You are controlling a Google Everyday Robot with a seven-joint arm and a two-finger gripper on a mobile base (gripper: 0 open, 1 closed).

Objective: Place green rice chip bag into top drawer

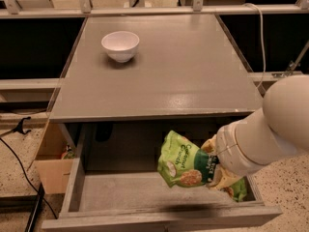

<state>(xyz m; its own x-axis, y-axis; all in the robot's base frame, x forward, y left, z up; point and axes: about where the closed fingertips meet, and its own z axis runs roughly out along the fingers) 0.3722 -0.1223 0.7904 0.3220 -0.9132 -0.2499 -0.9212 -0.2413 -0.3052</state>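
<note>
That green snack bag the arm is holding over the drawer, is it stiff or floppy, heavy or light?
Probably floppy: the chip bag looks crinkled and bends where the gripper, above the right side of the drawer, pinches it. Likely light, being puffy foil. It may slip, since the foil looks glossy.

We see the tool [212,164] only in part. It sits over the right half of the drawer [125,192], clasping the right end of the bag [186,161], and is mostly masked by the white arm [270,129], which the right edge cuts off. The bag's small print is unreadable. The tabletop [169,71] hides the drawer's back, and the bottom edge clips its front.
</note>
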